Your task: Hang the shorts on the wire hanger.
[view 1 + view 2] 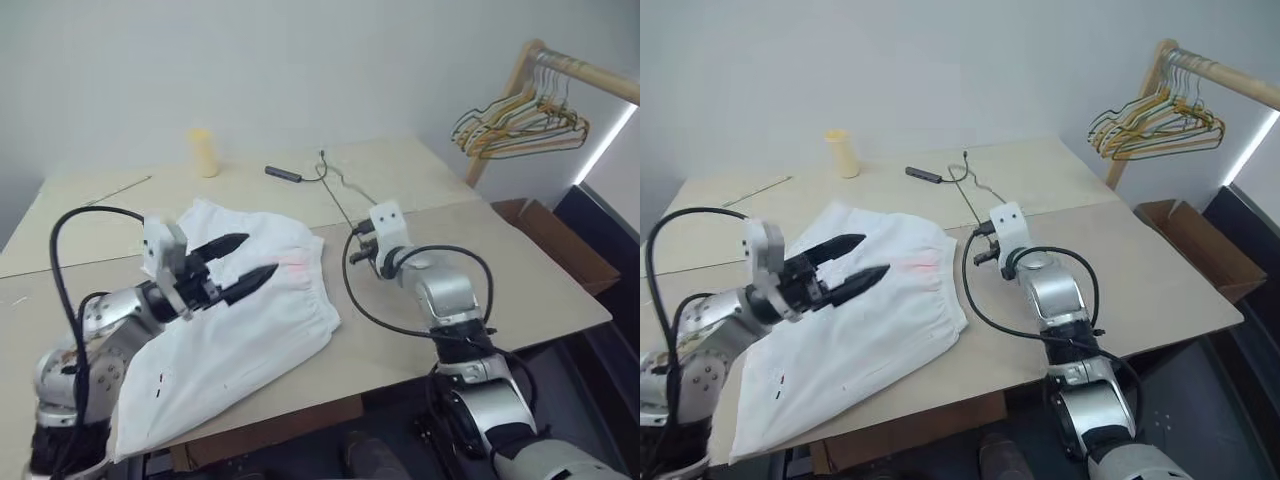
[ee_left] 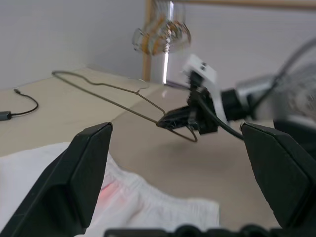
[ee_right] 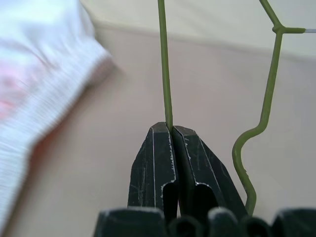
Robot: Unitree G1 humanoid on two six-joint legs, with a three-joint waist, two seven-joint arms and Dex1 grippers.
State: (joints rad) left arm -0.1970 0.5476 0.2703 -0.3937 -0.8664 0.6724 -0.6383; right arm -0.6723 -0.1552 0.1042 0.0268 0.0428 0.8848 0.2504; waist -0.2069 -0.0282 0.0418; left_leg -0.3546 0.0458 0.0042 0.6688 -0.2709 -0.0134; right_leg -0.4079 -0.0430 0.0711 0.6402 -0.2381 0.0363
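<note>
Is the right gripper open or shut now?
Shut: the right gripper pinches the wire hanger between closed fingers.

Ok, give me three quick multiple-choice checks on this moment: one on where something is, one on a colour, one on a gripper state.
1. Where do the shorts lie?
A. On the rack
B. On the table, under the left gripper
C. In the cardboard box

2. What colour is the wire hanger body?
A. Olive green
B. Red
C. White

3. How do the right gripper jaws stand?
A. Wide open, empty
B. Shut on the shorts
C. Shut on the wire hanger

Key: 1 B, the white fabric spreads over the table below the open left gripper. 2 A, the right wrist view shows green wire. 3 C, the wire runs out from between the closed jaws.
</note>
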